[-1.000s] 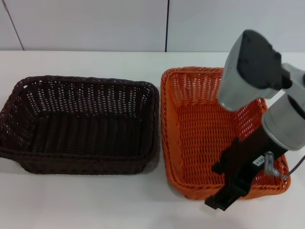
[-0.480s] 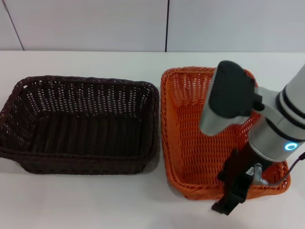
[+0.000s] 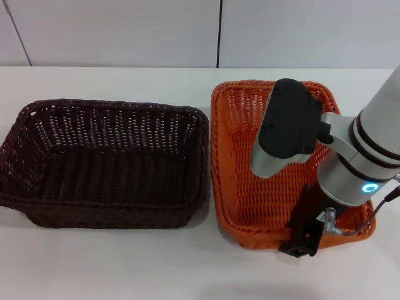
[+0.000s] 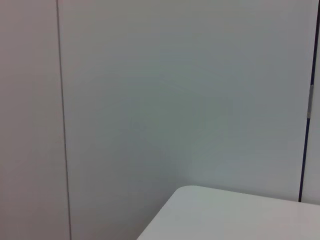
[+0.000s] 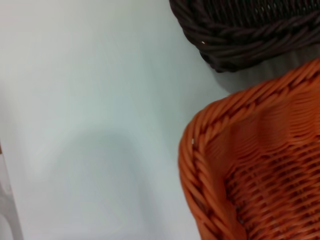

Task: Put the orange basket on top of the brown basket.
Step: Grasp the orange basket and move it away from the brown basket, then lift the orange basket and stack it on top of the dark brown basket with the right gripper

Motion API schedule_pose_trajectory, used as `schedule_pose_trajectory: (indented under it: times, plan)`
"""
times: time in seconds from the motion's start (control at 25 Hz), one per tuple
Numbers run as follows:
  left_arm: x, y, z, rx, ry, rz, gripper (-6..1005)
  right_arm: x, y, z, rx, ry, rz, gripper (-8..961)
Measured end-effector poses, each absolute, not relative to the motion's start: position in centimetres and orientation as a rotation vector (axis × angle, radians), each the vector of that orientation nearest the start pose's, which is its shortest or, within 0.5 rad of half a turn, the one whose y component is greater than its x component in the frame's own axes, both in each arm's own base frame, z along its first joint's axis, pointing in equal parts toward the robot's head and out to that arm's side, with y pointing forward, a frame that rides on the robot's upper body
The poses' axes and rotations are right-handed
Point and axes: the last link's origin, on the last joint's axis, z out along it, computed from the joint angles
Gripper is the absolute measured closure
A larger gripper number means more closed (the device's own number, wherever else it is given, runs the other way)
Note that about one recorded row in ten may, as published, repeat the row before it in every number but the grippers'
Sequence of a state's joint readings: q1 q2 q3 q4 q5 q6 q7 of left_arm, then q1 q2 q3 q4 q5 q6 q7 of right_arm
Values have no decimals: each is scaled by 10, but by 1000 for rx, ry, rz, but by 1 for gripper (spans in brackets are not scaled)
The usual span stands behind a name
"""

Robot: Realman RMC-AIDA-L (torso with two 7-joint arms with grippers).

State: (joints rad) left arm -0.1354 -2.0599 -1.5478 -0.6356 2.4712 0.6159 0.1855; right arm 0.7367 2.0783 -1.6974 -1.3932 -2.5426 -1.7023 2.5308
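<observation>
orange basket [image 3: 240, 156] beside brown basket [image 3: 106, 162] on white table [image 3: 125, 262] — pale panelled wall [image 3: 125, 31] behind — right gripper [image 3: 302, 240] at its near rim, grip unclear

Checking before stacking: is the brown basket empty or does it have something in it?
Empty. The head view shows the brown basket with only its bare woven floor and walls inside.

Your right gripper [image 3: 304, 240] drops lower onto the near rim of the orange basket [image 3: 240, 156], its arm swinging in over the basket. The basket's far end now sits closer to the table's [image 3: 125, 269] far edge, and its near rim looks raised.
</observation>
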Motion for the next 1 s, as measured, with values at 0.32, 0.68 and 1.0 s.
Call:
schedule_pose_trajectory:
  times: [0.32, 0.68, 1.0]
  plan:
    - [-409, 310, 53, -1212, -832, -339, 212, 112, 321, -42, -2845, 418, -798, 730]
    - [-413, 310, 53, -1202, -841, -327, 212, 86, 323, -33, -2765, 340, -665, 805]
    - [-415, 310, 57, -1186, -840, -326, 212, 59, 327, -24, -2692, 239, -600, 838]
